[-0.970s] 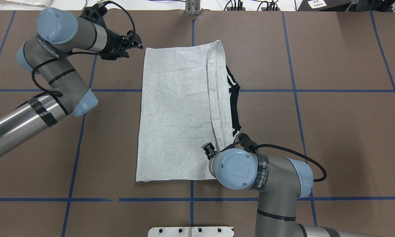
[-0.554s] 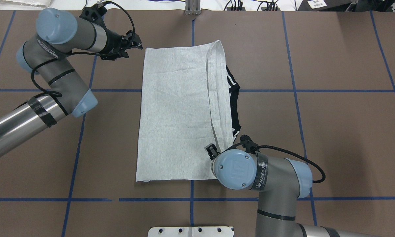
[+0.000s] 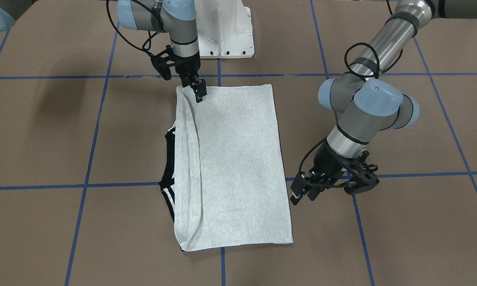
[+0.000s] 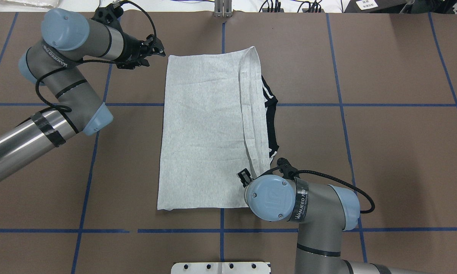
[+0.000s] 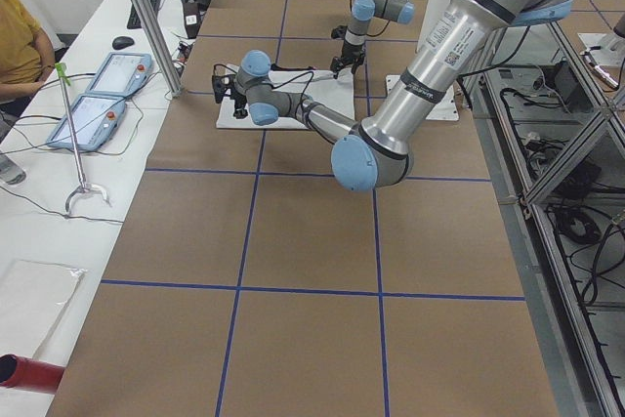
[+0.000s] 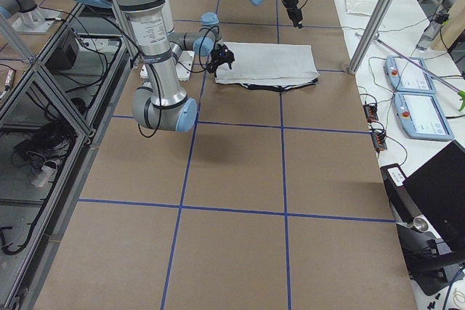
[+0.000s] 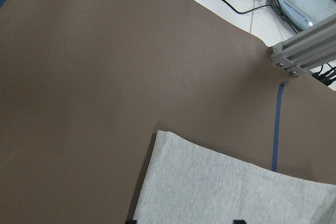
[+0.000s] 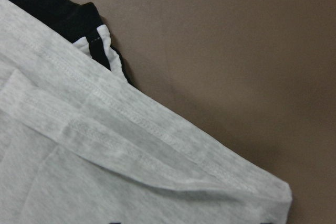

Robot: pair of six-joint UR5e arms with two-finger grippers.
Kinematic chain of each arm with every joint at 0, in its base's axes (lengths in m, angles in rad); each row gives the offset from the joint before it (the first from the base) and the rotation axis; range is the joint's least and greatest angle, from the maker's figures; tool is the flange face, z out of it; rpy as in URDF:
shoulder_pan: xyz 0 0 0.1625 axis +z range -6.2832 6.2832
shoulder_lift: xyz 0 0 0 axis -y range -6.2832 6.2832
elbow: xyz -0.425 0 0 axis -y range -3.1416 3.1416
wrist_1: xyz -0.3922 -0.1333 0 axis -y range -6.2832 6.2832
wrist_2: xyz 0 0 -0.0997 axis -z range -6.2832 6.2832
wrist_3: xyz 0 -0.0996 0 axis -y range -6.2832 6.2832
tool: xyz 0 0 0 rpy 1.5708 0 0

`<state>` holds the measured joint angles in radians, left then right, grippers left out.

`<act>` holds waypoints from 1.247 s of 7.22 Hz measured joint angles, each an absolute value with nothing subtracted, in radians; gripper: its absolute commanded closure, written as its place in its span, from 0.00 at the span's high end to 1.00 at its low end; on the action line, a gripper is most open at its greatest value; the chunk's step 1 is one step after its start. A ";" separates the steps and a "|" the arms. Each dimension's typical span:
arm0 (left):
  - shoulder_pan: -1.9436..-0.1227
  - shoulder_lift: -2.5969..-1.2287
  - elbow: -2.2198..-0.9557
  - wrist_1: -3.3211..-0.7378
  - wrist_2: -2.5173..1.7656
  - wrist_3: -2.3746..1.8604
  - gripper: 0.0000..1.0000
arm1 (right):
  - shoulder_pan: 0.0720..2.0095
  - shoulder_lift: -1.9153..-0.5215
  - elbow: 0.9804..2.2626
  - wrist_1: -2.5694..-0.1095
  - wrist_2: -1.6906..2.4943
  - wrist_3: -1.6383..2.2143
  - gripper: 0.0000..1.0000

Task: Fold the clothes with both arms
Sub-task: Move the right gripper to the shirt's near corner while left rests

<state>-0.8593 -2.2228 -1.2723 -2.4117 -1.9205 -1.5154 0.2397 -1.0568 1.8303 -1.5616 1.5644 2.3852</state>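
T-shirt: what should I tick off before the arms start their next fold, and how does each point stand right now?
1. T-shirt lying flat as a folded rectangle: ok.
2. Left gripper open, beside the far corner: ok.
3. Right gripper open, over the near corner: ok.
4. Either gripper closed on cloth: not ok, neither yet.
5. Black collar tucked inside the fold: not ok, it pokes out on the robot's right side.
6. Right gripper touching the cloth: cannot tell.

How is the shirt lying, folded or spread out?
Folded. The shirt lies as a neat rectangle, with the top layer's hem laid over and the black collar peeking out from under it.
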 measured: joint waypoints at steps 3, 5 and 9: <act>-0.859 -2.223 -1.274 -2.411 -1.921 -1.518 0.68 | 0.237 -1.050 1.815 -1.560 1.563 2.386 0.20; -0.859 -2.222 -1.280 -2.410 -1.920 -1.520 0.68 | 0.236 -1.047 1.813 -1.558 1.563 2.399 0.00; -0.859 -2.221 -1.289 -2.409 -1.920 -1.522 0.68 | 0.238 -1.047 1.826 -1.551 1.572 2.404 0.00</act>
